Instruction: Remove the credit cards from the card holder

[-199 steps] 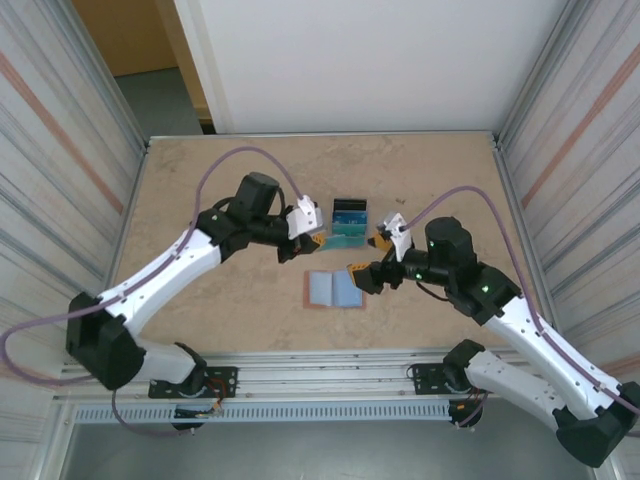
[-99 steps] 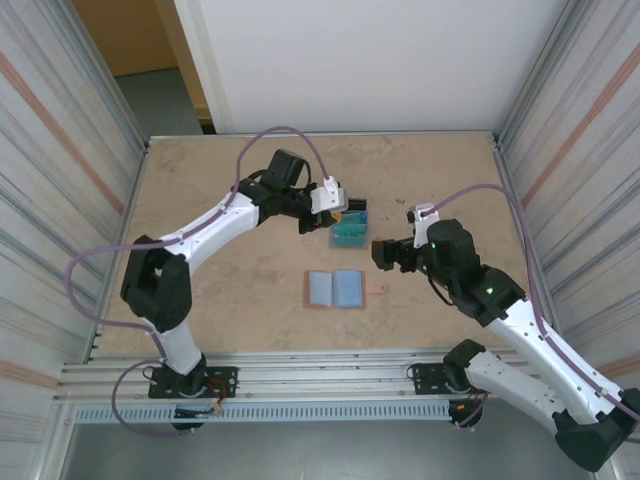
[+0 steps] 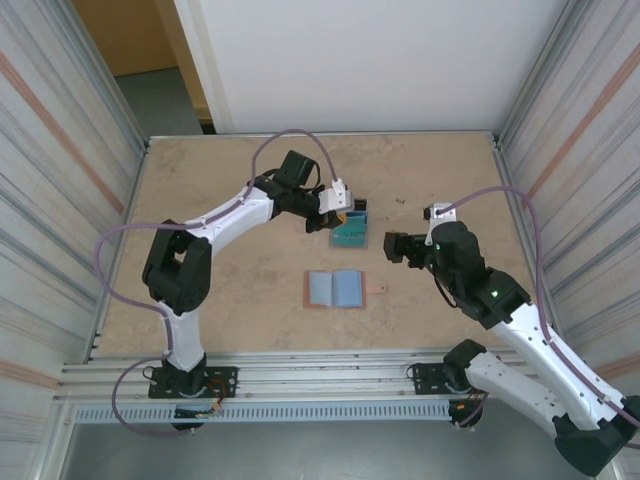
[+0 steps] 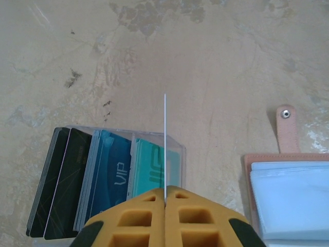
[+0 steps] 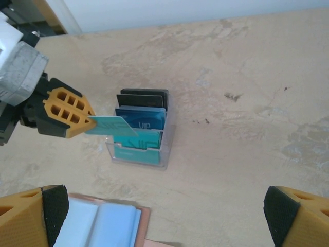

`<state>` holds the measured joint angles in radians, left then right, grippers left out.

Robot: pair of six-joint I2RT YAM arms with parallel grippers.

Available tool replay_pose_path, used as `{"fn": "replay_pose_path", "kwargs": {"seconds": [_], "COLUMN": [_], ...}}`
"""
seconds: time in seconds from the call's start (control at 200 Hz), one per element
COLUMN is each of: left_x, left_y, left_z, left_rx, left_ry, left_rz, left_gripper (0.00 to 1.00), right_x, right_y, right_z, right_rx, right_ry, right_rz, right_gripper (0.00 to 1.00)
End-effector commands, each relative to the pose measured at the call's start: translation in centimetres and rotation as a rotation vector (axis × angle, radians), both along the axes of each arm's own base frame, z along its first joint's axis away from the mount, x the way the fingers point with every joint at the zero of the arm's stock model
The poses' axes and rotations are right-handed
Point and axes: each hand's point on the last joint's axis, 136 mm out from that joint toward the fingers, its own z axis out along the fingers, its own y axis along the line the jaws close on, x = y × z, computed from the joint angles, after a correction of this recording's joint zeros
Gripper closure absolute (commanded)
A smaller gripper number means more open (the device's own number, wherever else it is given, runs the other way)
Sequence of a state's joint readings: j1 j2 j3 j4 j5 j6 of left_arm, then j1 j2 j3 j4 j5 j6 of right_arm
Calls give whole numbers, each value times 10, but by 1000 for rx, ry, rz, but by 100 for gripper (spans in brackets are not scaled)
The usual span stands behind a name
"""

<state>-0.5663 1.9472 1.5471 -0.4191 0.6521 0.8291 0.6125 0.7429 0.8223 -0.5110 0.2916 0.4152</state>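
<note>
Top view of a tan stone-patterned counter [image 3: 220, 200] with two robot arms reaching in from the near edge. The left tool [image 4: 165, 189], yellow-orange with a honeycomb pattern, is clenched on a thin teal plastic credit card [image 5: 110, 125]. In the left wrist view the card shows edge-on as a fine pale line running straight out from the fingertips, so its long axis continues the line of the tool.

Just below and ahead of the held card stands a clear plastic upright stand [image 5: 154, 160], holding dark cards at the back, a blue card marked VIP in the middle and a teal card in front. The held card hangs over the front slot, its flat face roughly in line with the slots. Whether its lower corner touches the stand cannot be told.

The small pinkish-brown leather card holder [image 3: 335, 289] lies open and flat on the counter, nearer the arm bases than the stand, light-blue panels up, snap tab pointing right.

The right tool [image 3: 393, 246] is released, jaws wide, hovering right of the stand and apart from it. The left arm is the nearer one to the stand.
</note>
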Motion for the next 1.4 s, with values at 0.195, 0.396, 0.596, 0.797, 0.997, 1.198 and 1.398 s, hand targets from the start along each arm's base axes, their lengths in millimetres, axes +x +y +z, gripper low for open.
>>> {"fn": "replay_pose_path", "kwargs": {"seconds": [0.195,0.396,0.596,0.797,0.997,1.198,1.398], "left_x": [15,16,11,13,17,19,19], "left_y": [-7,-13,-12,-12,-15,-18,-20], "left_z": [-12,-27,-37,-43,-50,-57,-62], "left_rx": [9,11,27,38,47,55,61], "left_ry": [45,121,141,135,134,137,137], "left_rz": [-52,-65,-61,-57,-46,-45,-49], "left_gripper": [100,100,100,100,100,100,100], "right_x": [-1,-1,-1,0,0,-1,-1], "right_y": [-5,-6,-7,-2,-2,-2,-2], "right_z": [3,2,-1,0,-2,-1,-2], "right_rx": [32,30,30,44,46,46,45], "right_ry": [-5,-2,3,0,4,0,2], "right_rz": [-26,-27,-28,-11,-7,-7,-6], "right_gripper": [1,1,1,1,1,1,1]}}
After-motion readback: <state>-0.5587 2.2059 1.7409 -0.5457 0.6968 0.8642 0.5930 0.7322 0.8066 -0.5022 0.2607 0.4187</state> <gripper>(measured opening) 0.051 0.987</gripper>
